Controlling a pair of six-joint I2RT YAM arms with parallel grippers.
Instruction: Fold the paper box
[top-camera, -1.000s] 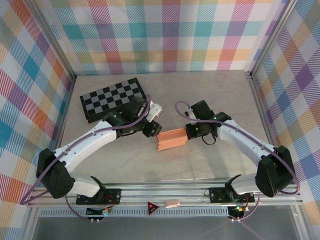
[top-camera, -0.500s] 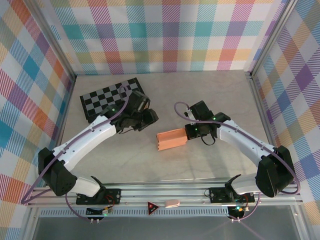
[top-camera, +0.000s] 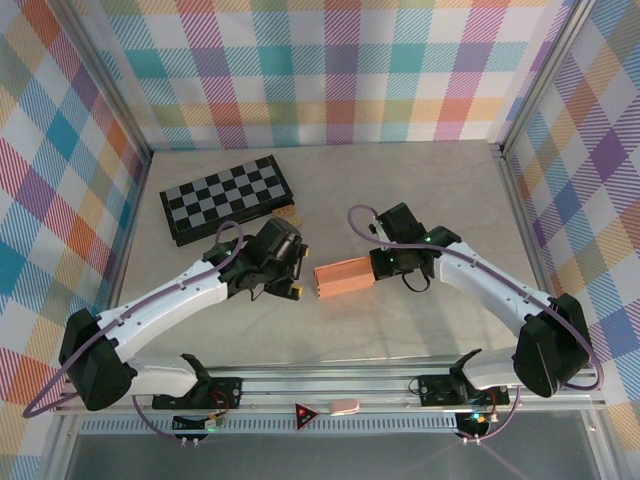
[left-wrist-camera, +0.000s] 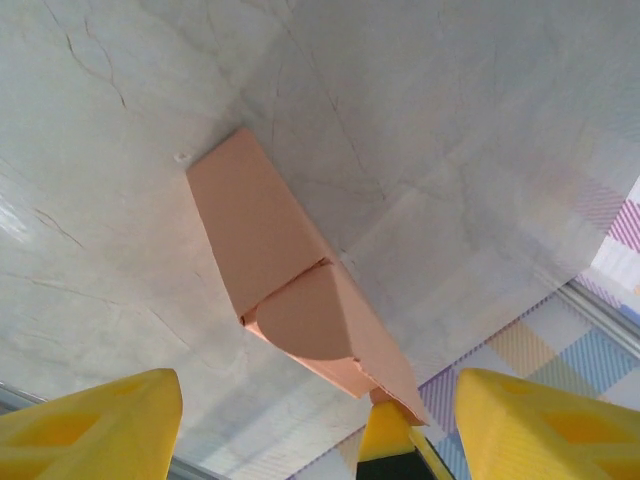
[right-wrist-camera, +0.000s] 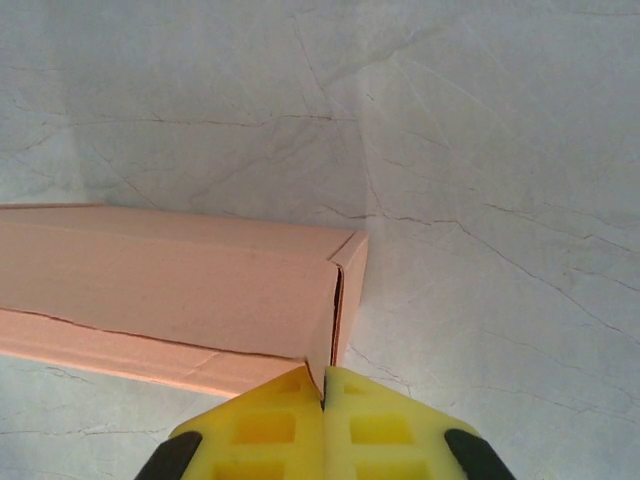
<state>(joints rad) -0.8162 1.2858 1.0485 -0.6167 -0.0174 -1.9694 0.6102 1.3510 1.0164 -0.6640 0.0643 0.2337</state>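
Centrally, one salmon-orange rectangular card box (top-camera: 343, 279); right gripper (right-wrist-camera: 324, 388) pinches its end (far end cropped at wrist), left gripper (top-camera: 291, 282) spread wide.

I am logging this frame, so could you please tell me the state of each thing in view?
paper box: folded up, held above the worktop.
right gripper: shut on the paper box's end.
left gripper: open, apart from the paper box.
checkerboard: lying flat.
wooden block: lying beside the checkerboard.

The paper box (right-wrist-camera: 170, 285) is seen held above the pale, veined worktop (right-wrist-camera: 480, 180), reaching the left edge. Its near right end edge is pinched by the right end effector (right-wrist-camera: 323, 385), whose yellow fingers (right-wrist-camera: 265, 425) are pressed together.
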